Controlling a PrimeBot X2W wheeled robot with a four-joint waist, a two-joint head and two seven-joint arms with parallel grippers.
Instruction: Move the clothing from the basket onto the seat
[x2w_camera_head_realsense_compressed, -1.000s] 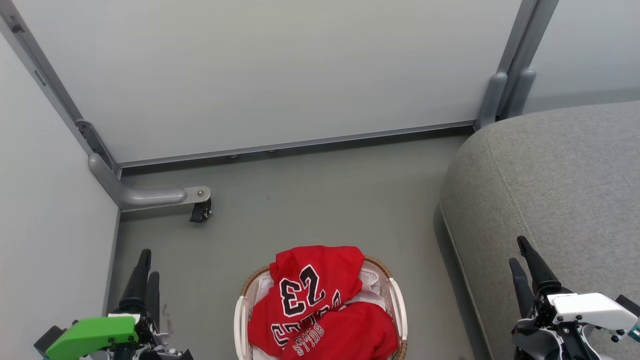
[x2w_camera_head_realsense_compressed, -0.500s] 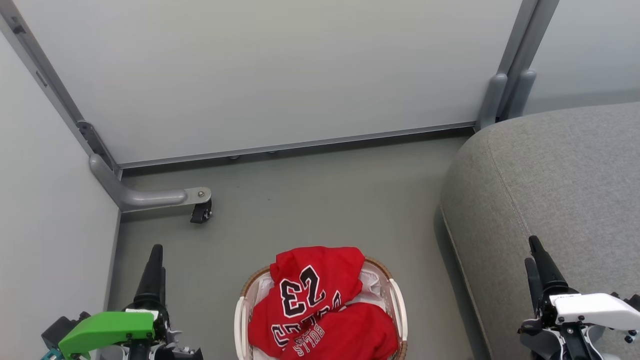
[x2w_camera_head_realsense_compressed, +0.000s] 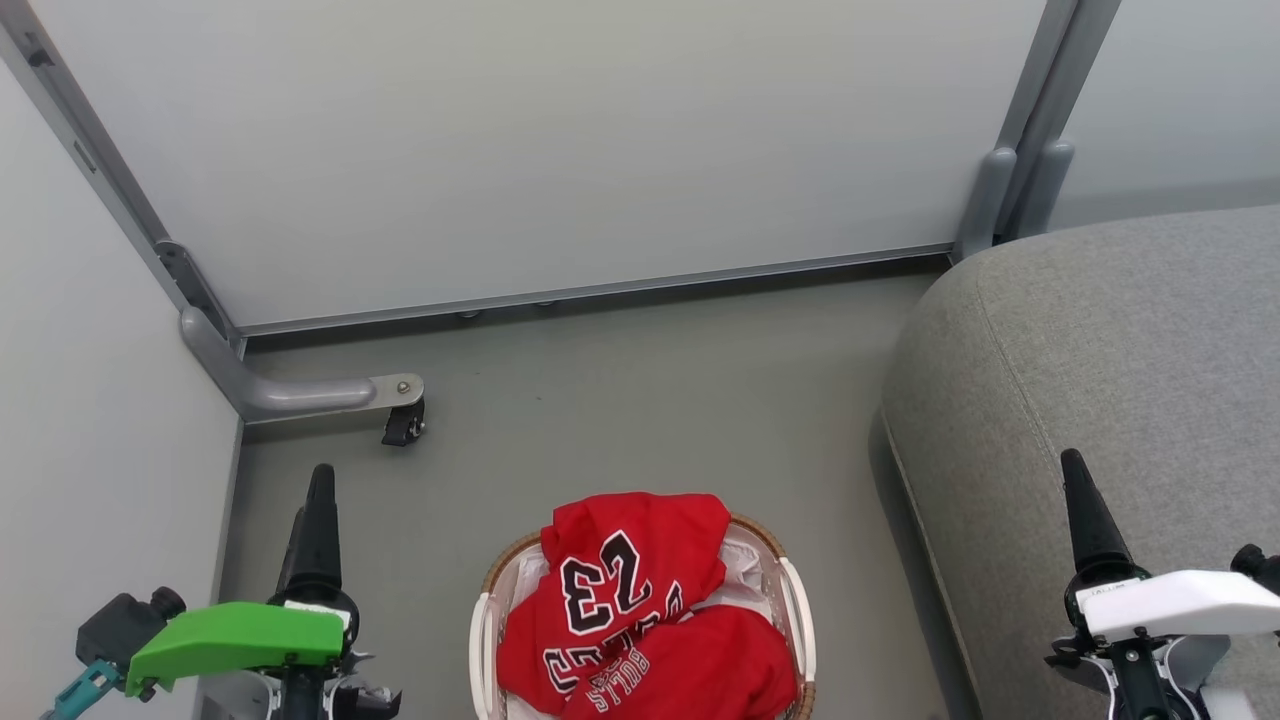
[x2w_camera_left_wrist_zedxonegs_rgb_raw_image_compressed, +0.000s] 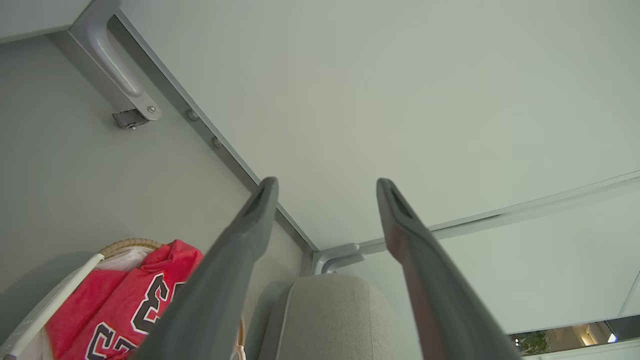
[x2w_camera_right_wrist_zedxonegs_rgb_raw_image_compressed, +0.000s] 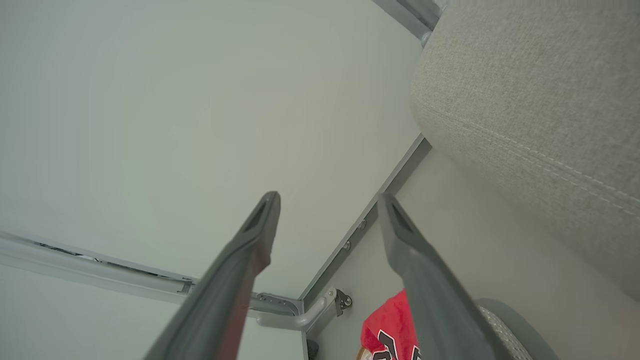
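Clothing (x2w_camera_head_realsense_compressed: 640, 610), two red sports tops, lies heaped in the basket (x2w_camera_head_realsense_compressed: 483, 625) on the floor. One top shows a big 23. Nothing is on the seat (x2w_camera_head_realsense_compressed: 1120, 340) yet; this grey couch stands near the basket, on the right. So the job looks to be at its start: the reaching step. The left gripper (x2w_camera_left_wrist_zedxonegs_rgb_raw_image_compressed: 326, 184) is wide open and holds nothing. The right gripper (x2w_camera_right_wrist_zedxonegs_rgb_raw_image_compressed: 328, 196) is wide open and empty too. Next, one claw needs to go down to the top red piece and pinch a fold.
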